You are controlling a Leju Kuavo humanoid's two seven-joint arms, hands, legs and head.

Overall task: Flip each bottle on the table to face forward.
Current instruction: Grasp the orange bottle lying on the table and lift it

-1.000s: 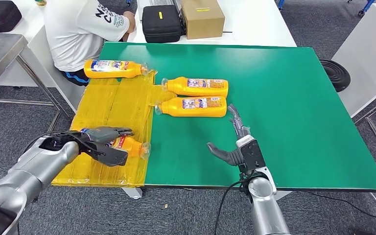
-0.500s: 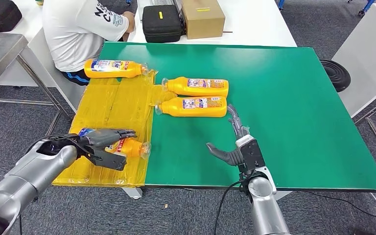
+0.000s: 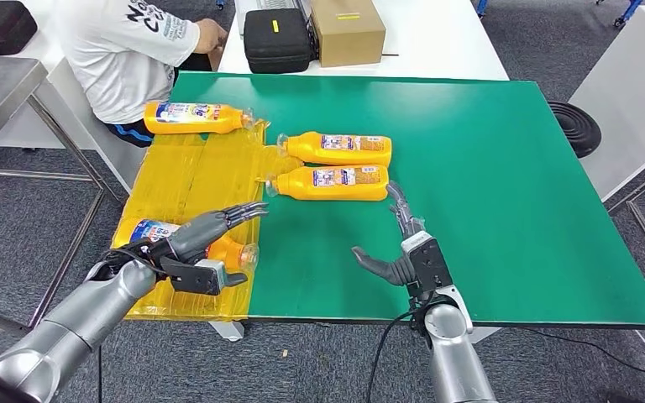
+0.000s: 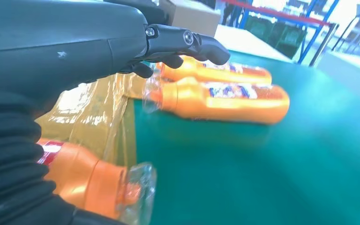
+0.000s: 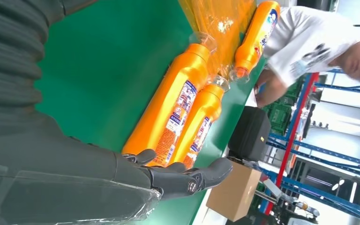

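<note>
Opening its fingers, the left hand (image 3: 206, 243) has loosened off the near orange bottle (image 3: 155, 231) at the bench's (image 3: 504, 193) seven o'clock, apparently releasing it; the right hand (image 3: 403, 248) waits spread and empty.

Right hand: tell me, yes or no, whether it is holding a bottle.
No. In the head view the right hand hovers open over the green table, fingers spread, just short of the nearest orange bottle.

bottles (image 3: 333, 182) orange w/ multicolour labels | table (image 3: 504, 185) green | mat (image 3: 197, 180) yellow | case (image 3: 277, 38) black
</note>
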